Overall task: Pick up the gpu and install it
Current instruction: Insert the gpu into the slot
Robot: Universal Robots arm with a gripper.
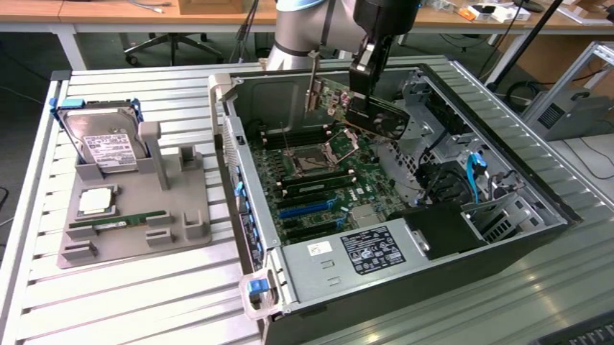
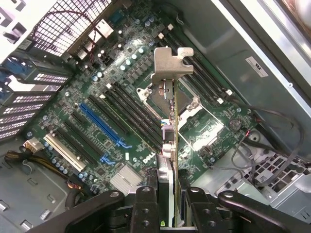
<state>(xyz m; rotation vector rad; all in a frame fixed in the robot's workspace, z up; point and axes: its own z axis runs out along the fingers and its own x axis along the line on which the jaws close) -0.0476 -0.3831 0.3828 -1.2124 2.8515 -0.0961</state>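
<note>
The gpu (image 1: 369,111) is a dark card with a green board and a silvery metal bracket, hanging tilted above the motherboard (image 1: 317,180) inside the open computer case (image 1: 537,215). My gripper (image 1: 363,72) is shut on its upper edge. In the wrist view the gpu (image 2: 167,126) runs edge-on away from the fingers (image 2: 146,204), its bracket (image 2: 171,62) at the far end, over the CPU socket (image 2: 204,121) and memory slots. The blue expansion slot (image 2: 104,125) lies off to one side, apart from the card.
A grey fixture (image 1: 134,208) on the slatted table at the exterior view's left holds a silver hard drive (image 1: 106,144), a green memory stick (image 1: 115,223) and a small square chip. The power supply (image 1: 355,251) and drive cage (image 1: 499,215) crowd the case's near end.
</note>
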